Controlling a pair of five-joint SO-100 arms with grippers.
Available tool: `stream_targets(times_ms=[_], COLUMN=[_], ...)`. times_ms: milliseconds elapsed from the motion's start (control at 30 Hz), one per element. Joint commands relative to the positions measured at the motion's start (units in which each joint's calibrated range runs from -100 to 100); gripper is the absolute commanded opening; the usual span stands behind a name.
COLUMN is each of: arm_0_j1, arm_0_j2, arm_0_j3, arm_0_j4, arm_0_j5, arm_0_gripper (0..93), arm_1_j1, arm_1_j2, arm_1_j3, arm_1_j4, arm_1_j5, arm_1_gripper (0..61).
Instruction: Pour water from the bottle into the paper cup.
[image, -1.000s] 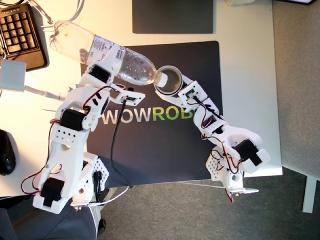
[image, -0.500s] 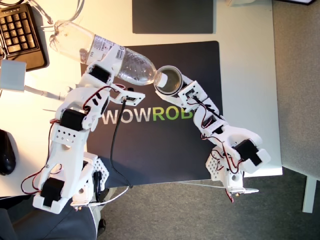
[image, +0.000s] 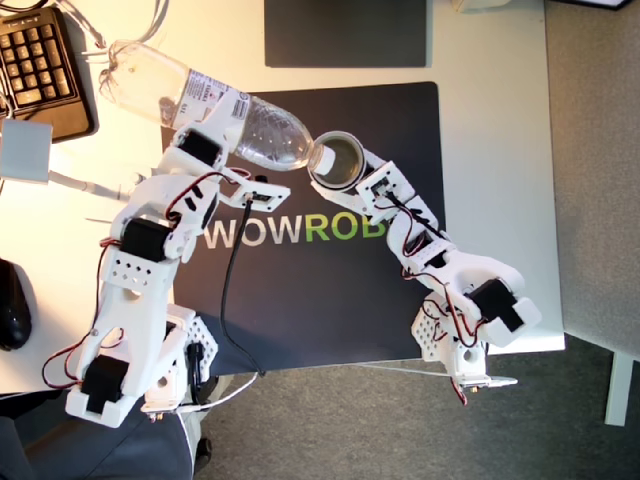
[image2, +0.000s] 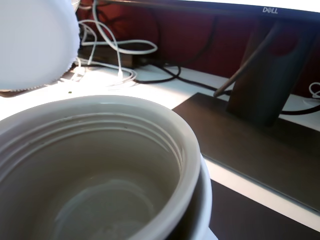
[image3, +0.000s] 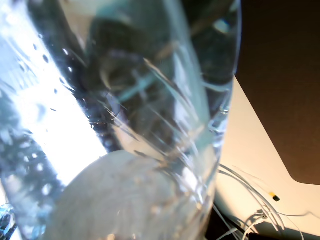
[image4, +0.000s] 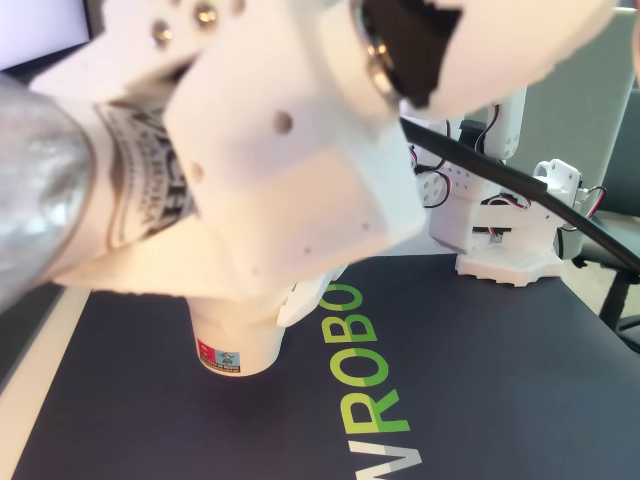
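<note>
A white table (image: 490, 120) carries a large black rectangular mat (image: 330, 300) printed with white and green lettering. A second dark mat (image: 345, 32) lies along the far edge, just beyond the first. At the exterior view's upper left sit a black keyboard (image: 40, 60), a small pale square box (image: 25, 150) and tangled white cables (image: 150, 20). A black computer mouse (image: 12, 305) rests at that view's left edge. Grey carpet (image: 590, 180) borders the table.
</note>
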Motion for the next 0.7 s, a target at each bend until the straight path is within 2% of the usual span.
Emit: stream_targets(times_ms=[0, 667], arm_0_j1=[0.51, 0.51], arm_0_j2=[-7.33, -6.81], arm_0_j3=[-0.50, -0.50], arm_0_j4=[-0.37, -0.45], arm_0_j5=[-0.10, -0.15], arm_0_gripper=[0.0, 0.0], arm_1_j1=[0.68, 0.56], arm_1_j2=[-2.27, -2.35], arm_1_j3=[-4.86, -4.59], arm_1_j4=[-0.48, -0.81], arm_1_j5=[-0.29, -0.29], arm_1_gripper=[0.1, 0.1])
